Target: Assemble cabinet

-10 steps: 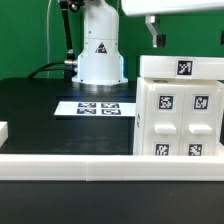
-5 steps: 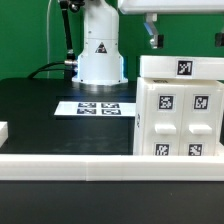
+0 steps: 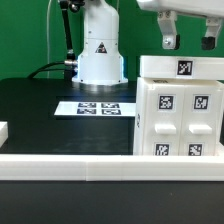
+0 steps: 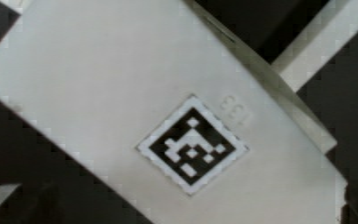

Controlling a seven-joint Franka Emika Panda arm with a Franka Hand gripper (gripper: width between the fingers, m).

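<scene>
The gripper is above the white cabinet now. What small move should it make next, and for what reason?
Probably a further turn to line the fingers up with the cabinet's top, then a short, straight descent. In the exterior view the gripper hangs just above the top of the cabinet with its fingers apart and nothing between them, clear of the top face. The wrist view shows the cabinet's tagged top panel directly below, so lowering after the turn should bring the fingers into contact.

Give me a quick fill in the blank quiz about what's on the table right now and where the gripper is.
1. The gripper hangs directly ____ the cabinet.
2. The marker board lies on the ____ table.
3. In the wrist view, one ____-and-white tag shows on a white panel.

Missing words: above; black; black
</scene>
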